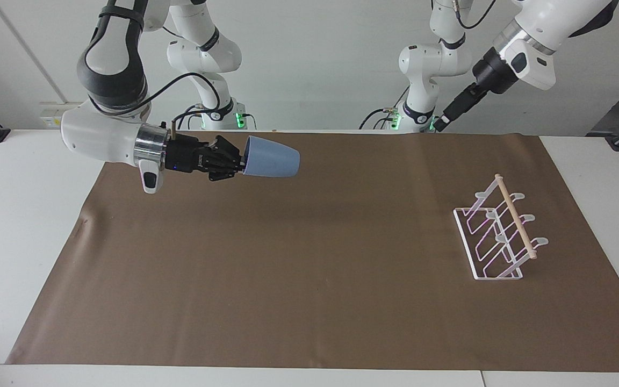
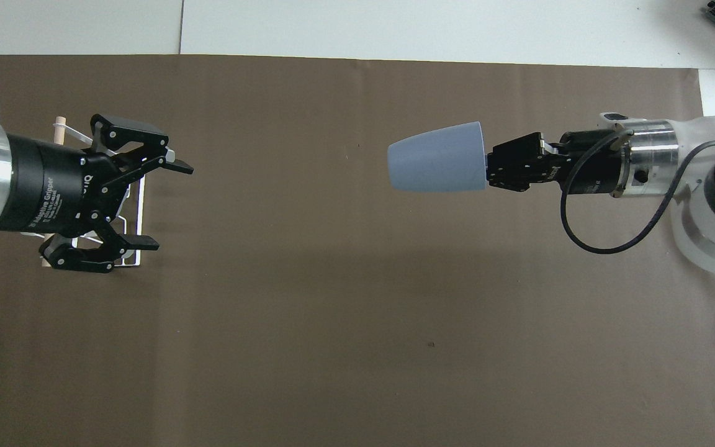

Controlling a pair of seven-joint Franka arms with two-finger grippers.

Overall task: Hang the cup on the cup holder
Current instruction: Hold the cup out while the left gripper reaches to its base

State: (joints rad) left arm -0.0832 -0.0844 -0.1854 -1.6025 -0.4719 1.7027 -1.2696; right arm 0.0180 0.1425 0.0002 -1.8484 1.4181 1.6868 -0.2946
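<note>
The right gripper (image 1: 237,161) grips the blue cup (image 1: 271,157) by its rim, sideways above the brown mat (image 1: 309,301). The left gripper (image 2: 165,205) hangs spread wide above the cup holder (image 1: 497,231).

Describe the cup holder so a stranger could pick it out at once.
Start from the brown mat and go to the left arm's end. The cup holder stands there alone, a white wire rack with slanted prongs, topped by a light wooden dowel.

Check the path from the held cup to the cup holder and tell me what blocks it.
Nothing rests on the brown mat between them. The right gripper holds the cup sideways in the air. The left gripper, open, is raised over the cup holder, so it may crowd the approach.
</note>
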